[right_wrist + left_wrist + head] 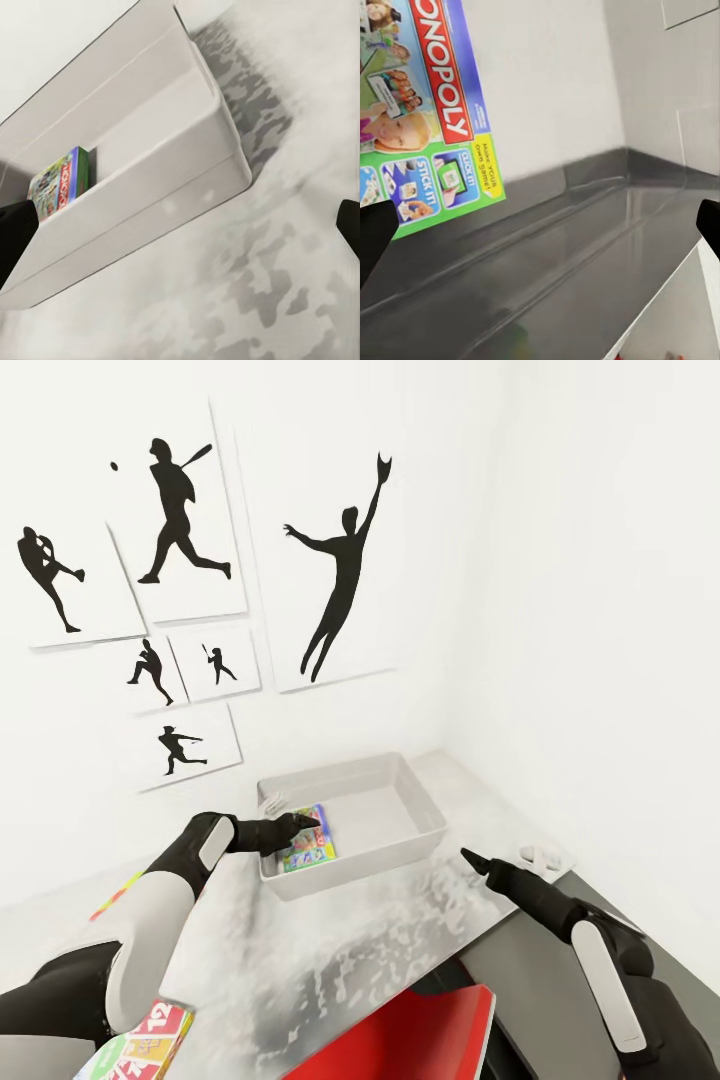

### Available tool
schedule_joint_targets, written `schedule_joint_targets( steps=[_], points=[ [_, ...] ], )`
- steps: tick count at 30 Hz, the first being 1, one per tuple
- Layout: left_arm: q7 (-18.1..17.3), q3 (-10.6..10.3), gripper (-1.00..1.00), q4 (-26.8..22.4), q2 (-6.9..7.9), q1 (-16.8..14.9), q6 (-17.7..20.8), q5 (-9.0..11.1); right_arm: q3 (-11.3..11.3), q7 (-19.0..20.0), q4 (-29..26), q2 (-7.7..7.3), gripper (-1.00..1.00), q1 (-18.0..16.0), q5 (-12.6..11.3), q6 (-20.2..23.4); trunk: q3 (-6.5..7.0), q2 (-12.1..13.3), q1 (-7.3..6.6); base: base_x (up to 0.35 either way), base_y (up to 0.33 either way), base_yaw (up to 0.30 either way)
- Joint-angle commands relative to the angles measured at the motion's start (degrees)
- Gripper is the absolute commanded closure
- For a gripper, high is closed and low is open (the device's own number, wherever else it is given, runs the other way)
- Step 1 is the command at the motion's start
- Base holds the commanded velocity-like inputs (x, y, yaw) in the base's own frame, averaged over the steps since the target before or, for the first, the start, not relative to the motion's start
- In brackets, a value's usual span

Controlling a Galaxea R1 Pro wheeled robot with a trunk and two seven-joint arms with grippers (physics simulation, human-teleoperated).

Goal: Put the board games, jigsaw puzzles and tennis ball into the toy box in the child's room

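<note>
A white wall hung with black sports-silhouette pictures (340, 575) rises behind the pale grey speckled table (380, 950), where the shallow grey toy box (420, 825) sits near the corner with a white-green Monopoly board game (312, 847) lying flat on its floor at the left end. The left gripper (292, 826) reaches over the box's near left rim just above that game, its fingers spread with nothing between them. The right gripper (478, 860) hangs just right of the box over the tabletop, fingers likewise parted and empty, while a second printed game box (140, 1045) lies at the table's near left edge.
</note>
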Motion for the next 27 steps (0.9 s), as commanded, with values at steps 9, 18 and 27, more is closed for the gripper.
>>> schedule_joint_targets(
  steps=[9,18,27],
  points=[
    [-0.1,0.3,-1.00,0.0,0.00,-0.1,0.4,0.0,-0.1,0.2,0.1,-0.14,-1.00,-0.1,-0.3,-0.1,-0.12,-0.1,0.03,0.000,0.000,0.000],
    [-0.1,0.4,-1.00,0.0,0.01,-0.1,0.4,0.0,-0.1,0.2,0.1,-0.13,-1.00,-0.1,-0.3,-0.1,-0.12,-0.1,0.03,0.000,0.000,0.000],
    [-0.4,0.4,-1.00,-0.2,0.12,-0.1,0.7,0.1,-0.1,0.2,0.1,-0.14,-1.00,-0.1,-0.3,-0.1,-0.12,-0.1,0.03,0.000,0.000,0.000]
  ],
)
